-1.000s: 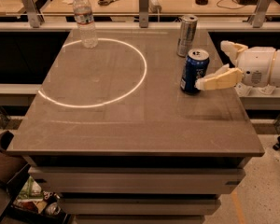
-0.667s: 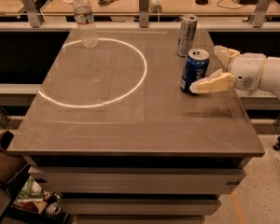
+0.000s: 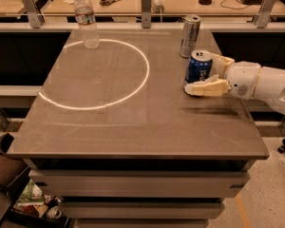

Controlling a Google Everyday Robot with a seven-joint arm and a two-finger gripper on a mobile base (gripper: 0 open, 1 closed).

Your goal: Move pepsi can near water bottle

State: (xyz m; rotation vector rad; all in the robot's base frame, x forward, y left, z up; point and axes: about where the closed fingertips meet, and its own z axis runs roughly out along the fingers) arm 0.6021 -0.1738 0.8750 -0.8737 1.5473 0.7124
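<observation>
1. Grey bench (image 3: 133, 127), marked with a bright ring of light (image 3: 145, 75), carries everything.
2. The pepsi can (image 3: 197, 66) stands upright near the right edge, outside the ring.
3. The claw (image 3: 205, 76) reaches in level from the right, fingers apart, one before the can and one behind; contact unclear.
4. Its white arm (image 3: 270, 82) runs off rightward.
5. A silver can (image 3: 190, 35) stands just behind; the water bottle (image 3: 87, 20) stands well apart, far left.

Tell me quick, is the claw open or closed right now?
Claw: open, one finger on either side of the pepsi can, not visibly clamped on it.
</observation>
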